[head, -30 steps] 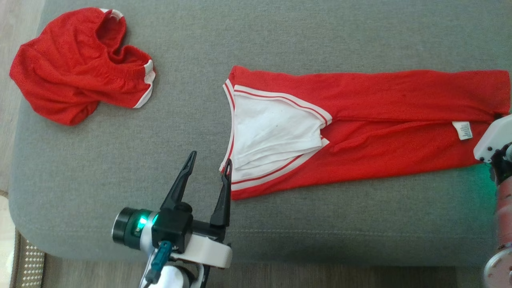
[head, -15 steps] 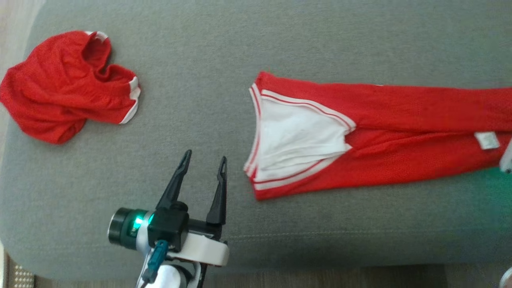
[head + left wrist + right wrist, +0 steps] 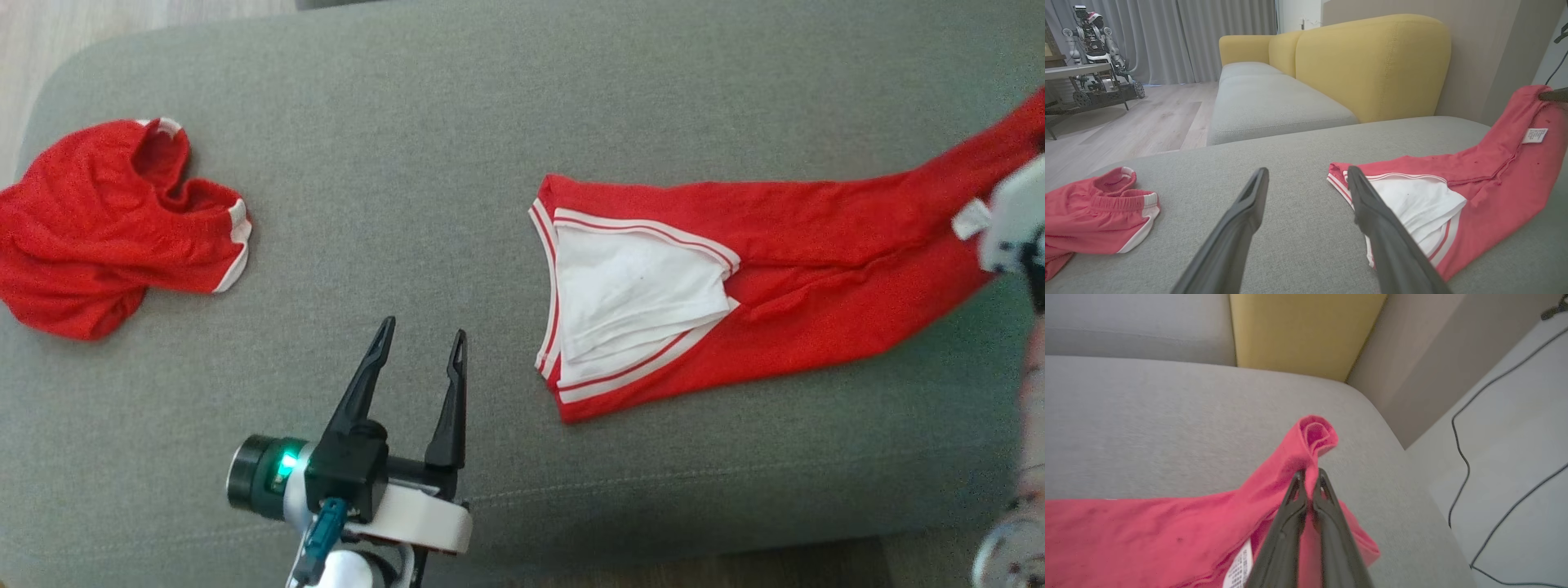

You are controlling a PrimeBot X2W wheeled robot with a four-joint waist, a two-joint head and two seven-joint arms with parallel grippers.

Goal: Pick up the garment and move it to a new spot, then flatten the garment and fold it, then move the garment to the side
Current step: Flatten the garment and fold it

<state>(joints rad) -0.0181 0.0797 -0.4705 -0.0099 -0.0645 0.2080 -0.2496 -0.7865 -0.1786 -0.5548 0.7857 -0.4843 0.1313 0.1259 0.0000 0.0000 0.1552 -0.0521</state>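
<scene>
Red mesh garment (image 3: pixel 816 245), long, narrow, white-trimmed

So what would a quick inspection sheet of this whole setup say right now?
Surface: grey cushion, flat upholstery.
Job's things: long red garment, folded lengthwise, white lining showing, one end lifted.
Clutter: crumpled red shorts at the cushion's left.
Grippers: left gripper open, above the cushion beside the garment; right gripper shut on the garment's lifted end.
Cables: black cables trailing past the cushion's corner.
Surroundings: yellow sofa, wood floor, grey curtains, another robot by a table.
</scene>
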